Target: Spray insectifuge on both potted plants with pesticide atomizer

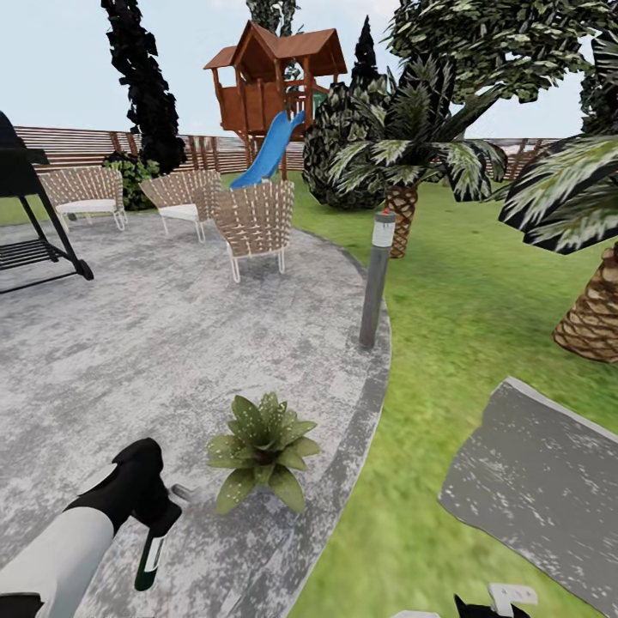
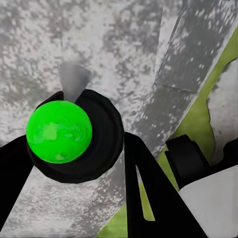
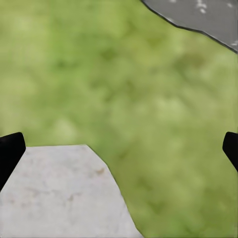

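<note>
The pesticide atomizer (image 1: 153,554), a slim dark green bottle with a whitish patch, hangs from my left gripper (image 1: 160,520), which is shut on it at the lower left of the head view. A grey spout (image 1: 184,493) sticks out toward a potted plant (image 1: 262,448), a low rosette of speckled green leaves on the paved patio just right of the gripper. In the left wrist view the atomizer (image 2: 59,131) appears end-on as a bright green round end between my black fingers (image 2: 148,198). My right gripper (image 3: 119,148) is open over grass, and its tip (image 1: 493,602) peeks in at the bottom edge.
A grey bollard lamp (image 1: 375,279) stands at the patio's curved edge (image 1: 369,403). Wicker chairs (image 1: 255,221), a black barbecue grill (image 1: 26,215) and a play tower with a slide (image 1: 270,112) are farther back. Palm trunks (image 1: 592,318) rise on the lawn at right, near a stepping stone (image 1: 541,489).
</note>
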`<state>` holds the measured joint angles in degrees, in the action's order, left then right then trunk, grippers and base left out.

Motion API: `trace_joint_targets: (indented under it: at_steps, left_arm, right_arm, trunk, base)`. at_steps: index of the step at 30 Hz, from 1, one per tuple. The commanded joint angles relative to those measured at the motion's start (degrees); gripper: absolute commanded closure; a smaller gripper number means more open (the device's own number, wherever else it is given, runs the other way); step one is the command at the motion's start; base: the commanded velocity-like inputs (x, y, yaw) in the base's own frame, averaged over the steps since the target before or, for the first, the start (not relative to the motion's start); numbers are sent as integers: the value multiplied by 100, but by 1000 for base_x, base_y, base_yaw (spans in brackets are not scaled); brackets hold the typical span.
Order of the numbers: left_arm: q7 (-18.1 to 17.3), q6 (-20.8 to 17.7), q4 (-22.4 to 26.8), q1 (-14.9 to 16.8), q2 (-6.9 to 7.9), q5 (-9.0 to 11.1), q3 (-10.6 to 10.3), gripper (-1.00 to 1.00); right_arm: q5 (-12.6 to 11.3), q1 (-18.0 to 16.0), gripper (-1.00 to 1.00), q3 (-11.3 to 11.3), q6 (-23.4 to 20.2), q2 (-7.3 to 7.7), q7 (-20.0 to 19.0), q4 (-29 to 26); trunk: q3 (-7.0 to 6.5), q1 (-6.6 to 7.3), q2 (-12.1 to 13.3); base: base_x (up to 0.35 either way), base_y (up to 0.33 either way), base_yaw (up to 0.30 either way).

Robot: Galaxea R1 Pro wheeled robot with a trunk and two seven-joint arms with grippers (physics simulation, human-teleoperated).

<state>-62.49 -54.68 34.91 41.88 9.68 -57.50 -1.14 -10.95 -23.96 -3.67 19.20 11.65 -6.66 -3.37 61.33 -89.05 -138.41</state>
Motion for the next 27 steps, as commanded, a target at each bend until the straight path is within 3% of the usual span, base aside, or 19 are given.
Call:
trace_joint_targets:
  at_steps: [1,4,7,9,15,27]
  left_arm:
    - [-53,-35,34,-3,-11,-46,-4,100]
    - [-59,-48,75,35,-64,-40,-19,100]
    - [-55,-58,245,71,-283,-83,-42,100]
    - [-54,-59,371,56,-311,-95,-49,100]
    - [-56,-52,473,-1,-168,-104,-14,100]
    - [-59,-51,482,3,-199,-95,-1,100]
  right_arm:
    - [-58,-4,-100,-38,21,3,-29,8]
    - [-57,-4,-100,-38,17,14,-29,11]
    - [-57,-4,-100,-38,16,21,-29,16]
    - [-54,-4,-100,-38,15,21,-29,19]
    - [-48,-4,-100,-38,13,22,-29,21]
    - [-57,-4,-100,-38,18,6,-29,12]
  trunk:
    - [5,1,-2]
    - [5,1,-2]
    - [5,1,-2]
    - [5,1,-2]
    - [5,1,-2]
    - [5,1,-2]
  base:
    - [0,-1,42]
    - [0,0,14]
    - [0,0,2]
    - [0,0,0]
    - [3,0,0]
    - [182,-90,0]
